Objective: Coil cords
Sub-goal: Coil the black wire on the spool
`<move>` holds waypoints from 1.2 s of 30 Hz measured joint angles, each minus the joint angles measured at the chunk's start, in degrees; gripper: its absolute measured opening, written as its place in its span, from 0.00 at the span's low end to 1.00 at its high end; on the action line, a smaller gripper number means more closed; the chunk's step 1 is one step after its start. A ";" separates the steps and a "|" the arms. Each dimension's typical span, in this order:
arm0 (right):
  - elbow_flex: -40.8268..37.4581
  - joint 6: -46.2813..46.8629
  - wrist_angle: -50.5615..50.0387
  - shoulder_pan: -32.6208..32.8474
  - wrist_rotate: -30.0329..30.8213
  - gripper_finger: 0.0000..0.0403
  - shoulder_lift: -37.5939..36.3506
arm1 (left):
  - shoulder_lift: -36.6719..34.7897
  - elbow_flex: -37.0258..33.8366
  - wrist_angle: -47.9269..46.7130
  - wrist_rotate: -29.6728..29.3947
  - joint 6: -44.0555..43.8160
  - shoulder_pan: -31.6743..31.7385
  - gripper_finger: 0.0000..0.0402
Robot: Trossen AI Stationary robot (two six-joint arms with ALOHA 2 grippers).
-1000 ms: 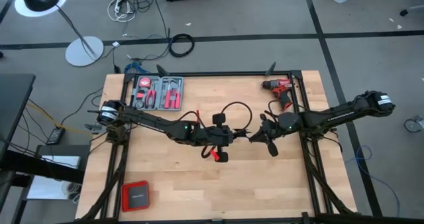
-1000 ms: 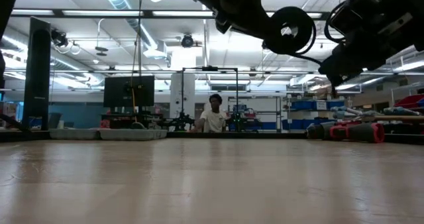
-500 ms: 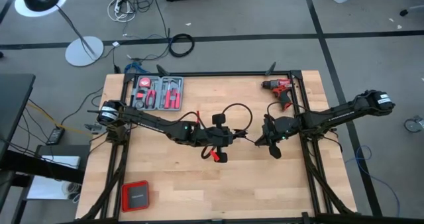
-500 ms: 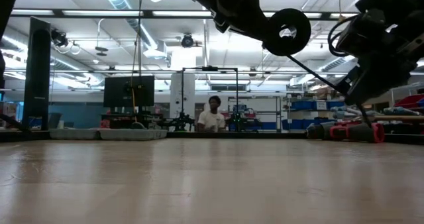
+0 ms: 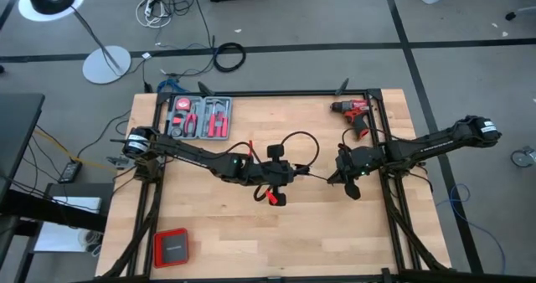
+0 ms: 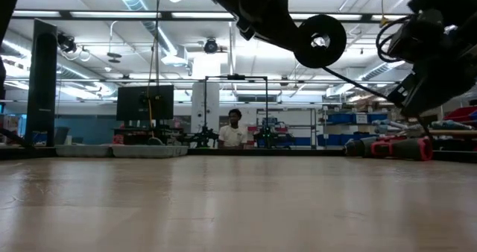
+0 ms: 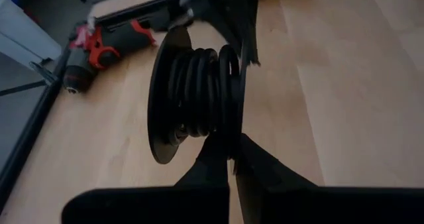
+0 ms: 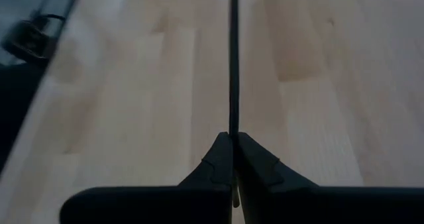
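Observation:
A thin black cord is wound in several turns on a black reel (image 7: pixel 192 105) that is held above the table's middle. My left gripper (image 7: pixel 230 159) is shut on the reel's lower edge. In the high view it shows as my left gripper (image 5: pixel 287 177). From the reel (image 6: pixel 320 41) the cord (image 6: pixel 365 77) runs straight to my right gripper (image 6: pixel 416 95), which is shut on it. In the high view a loose loop of my left arm's own cable arcs beyond the left gripper. My right gripper (image 5: pixel 333 180) hangs right of centre. My left gripper pinches the reel's lower rim (image 7: pixel 229 144) between its two fingers, coming at it slanting down from the table's left. Whether the fingers have the disc's edge or the outermost turn of cord, I cannot tell. The reel is lifted clear of the table. My right gripper pinches the cord (image 8: pixel 233 126) between its two fingertips, with the fingers lying along it and slanting down from the table's right. The cord runs straight and taut away from the fingers, clear of the table.
A red drill (image 5: pixel 352 112) lies at the far right of the table and a tray of red-handled pliers (image 5: pixel 199 118) at the far left. A red-and-black box (image 5: pixel 172 248) sits near the front left corner. A person (image 6: pixel 233 135) stands far behind the table.
My right gripper has gone toward the table's right edge, away from the reel, sinking a little and tipping further down. It stayed shut on the cord. The stretch of cord between reel and right gripper has grown longer and is drawn straight.

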 joint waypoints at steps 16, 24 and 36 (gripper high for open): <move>11.12 -7.84 -0.15 3.72 2.15 0.01 -6.40 | -0.30 6.70 -16.54 6.14 -5.53 1.16 0.02; 20.86 -18.35 2.04 3.70 3.16 0.01 4.88 | -0.25 15.35 -29.34 8.07 -4.58 1.20 0.02; 30.42 -34.72 3.09 2.89 0.38 0.01 16.24 | -0.19 16.55 -31.95 21.68 -4.35 1.25 0.02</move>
